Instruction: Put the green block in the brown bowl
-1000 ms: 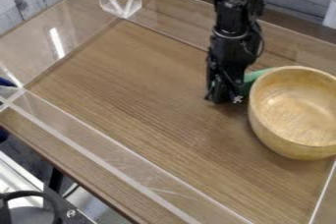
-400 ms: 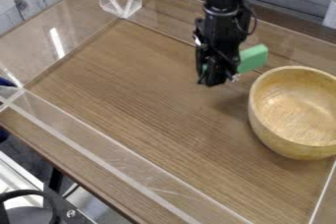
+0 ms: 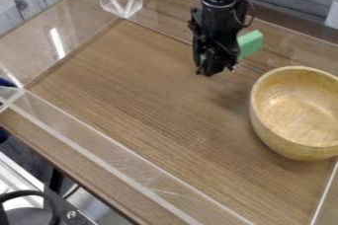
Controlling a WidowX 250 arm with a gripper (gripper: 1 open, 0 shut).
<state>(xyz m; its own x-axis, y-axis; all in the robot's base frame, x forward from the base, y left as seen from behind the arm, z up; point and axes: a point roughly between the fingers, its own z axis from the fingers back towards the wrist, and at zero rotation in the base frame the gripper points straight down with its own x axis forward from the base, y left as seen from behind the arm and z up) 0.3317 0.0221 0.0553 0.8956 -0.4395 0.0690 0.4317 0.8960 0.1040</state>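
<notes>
green block (image 3: 250, 42) is clamped at one end in the closed gripper (image 3: 218, 63), above the table; judged light, rigid, matte, easily carried to the brown bowl (image 3: 297, 112).

Your arm reaches in from the far side, wrist vertical, gripper (image 3: 215, 63) pointing down, fingers (image 3: 205, 66) clamped together.

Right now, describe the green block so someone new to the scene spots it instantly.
Start at the round brown bowl on the right of the wooden table. Up and left of it hangs the black gripper, shut on the green block. It is the only bright green thing here.
</notes>
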